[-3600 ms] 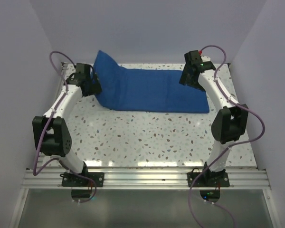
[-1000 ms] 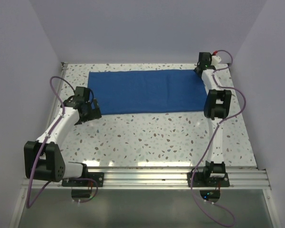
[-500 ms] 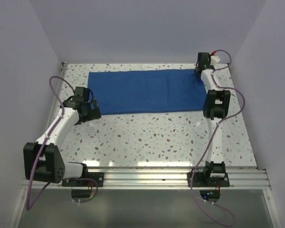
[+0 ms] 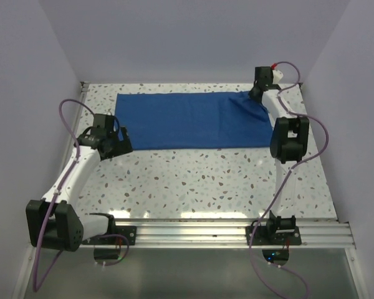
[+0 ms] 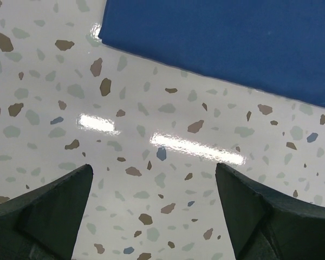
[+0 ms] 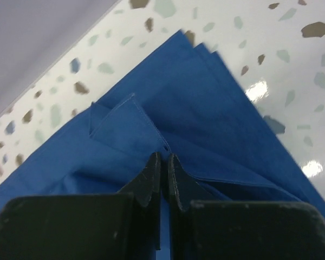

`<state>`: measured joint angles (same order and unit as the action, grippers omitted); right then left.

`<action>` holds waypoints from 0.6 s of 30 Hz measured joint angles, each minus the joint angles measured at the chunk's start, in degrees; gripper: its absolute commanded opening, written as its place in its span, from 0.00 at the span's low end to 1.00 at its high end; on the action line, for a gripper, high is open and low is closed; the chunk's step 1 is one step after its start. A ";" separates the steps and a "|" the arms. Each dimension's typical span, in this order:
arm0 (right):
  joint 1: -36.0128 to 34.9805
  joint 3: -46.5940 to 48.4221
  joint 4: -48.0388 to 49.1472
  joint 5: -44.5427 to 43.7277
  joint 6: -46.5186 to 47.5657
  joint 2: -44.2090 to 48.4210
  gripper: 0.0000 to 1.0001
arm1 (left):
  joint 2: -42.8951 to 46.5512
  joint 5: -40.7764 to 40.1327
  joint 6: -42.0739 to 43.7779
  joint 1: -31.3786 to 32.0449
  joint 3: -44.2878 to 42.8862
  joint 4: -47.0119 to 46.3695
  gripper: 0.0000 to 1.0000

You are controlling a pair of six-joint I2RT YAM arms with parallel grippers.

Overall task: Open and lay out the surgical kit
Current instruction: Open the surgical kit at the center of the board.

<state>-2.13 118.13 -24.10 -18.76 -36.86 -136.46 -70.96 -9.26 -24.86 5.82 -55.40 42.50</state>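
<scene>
Royal-blue cloth wrap (image 4: 187, 121) lies spread on the far half of the table (image 4: 206, 180), long sides parallel to the far edge. A narrow strip of speckled top shows behind it and at its left end. A broad band of tabletop runs from its near edge to the aluminium rail (image 4: 193, 233).

Right claw (image 4: 252, 98) is at the wrap's far right corner, jaws shut on a raised fold; the cloth is rumpled there and flat elsewhere. Left claw (image 4: 119, 147) is just off the near left corner, over the tabletop.

Right wrist view: the right claw (image 6: 162, 162) pinches a thin ridge of the wrap (image 6: 206, 108), with several stacked layer edges at the corner.

Left wrist view: the left claw (image 5: 153, 168) is spread wide and holds nothing. The wrap's (image 5: 233, 38) corner lies ahead, clear of both fingers.
</scene>
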 measured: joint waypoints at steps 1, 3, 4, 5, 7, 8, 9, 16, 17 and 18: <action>-0.96 -1.57 -0.26 0.22 0.24 2.32 0.00 | 0.37 0.44 0.22 0.00 0.00 -0.22 1.00; -3.04 -4.22 -0.70 0.13 0.87 6.86 0.00 | 1.09 1.51 0.55 0.00 0.00 -0.79 1.00; -4.09 -5.73 -0.92 0.02 1.03 9.25 0.00 | 1.55 2.01 0.68 0.00 0.00 -1.11 1.00; -4.85 -6.97 -1.14 -0.11 1.11 11.13 0.00 | 2.05 2.56 0.92 0.00 0.00 -1.33 1.00; -6.78 -10.12 -1.64 -0.59 1.27 15.61 0.00 | 3.30 3.65 1.53 0.00 0.09 -1.66 1.00; -7.58 -11.56 -2.19 -1.05 1.25 17.44 0.00 | 4.15 4.24 1.81 0.00 0.42 -2.21 1.00; -8.22 -12.92 -2.60 -1.38 1.18 19.08 0.00 | 5.07 4.81 1.97 0.00 0.94 -2.69 1.00; -8.68 -16.61 -9.73 -5.18 -1.81 22.05 0.00 | 8.98 9.18 3.10 0.00 4.85 -3.30 1.00; -8.57 -16.24 -11.08 -6.01 -2.27 21.57 0.00 | 9.25 9.86 3.26 0.00 5.07 -3.19 1.00; -8.44 -14.91 -13.14 -6.67 -2.82 20.57 0.00 | 9.46 10.45 3.43 0.00 5.09 -2.93 1.00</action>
<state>-10.57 103.22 -37.23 -25.43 -39.68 -115.90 -61.49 1.19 -21.43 5.82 -50.30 39.57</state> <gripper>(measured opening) 0.038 0.996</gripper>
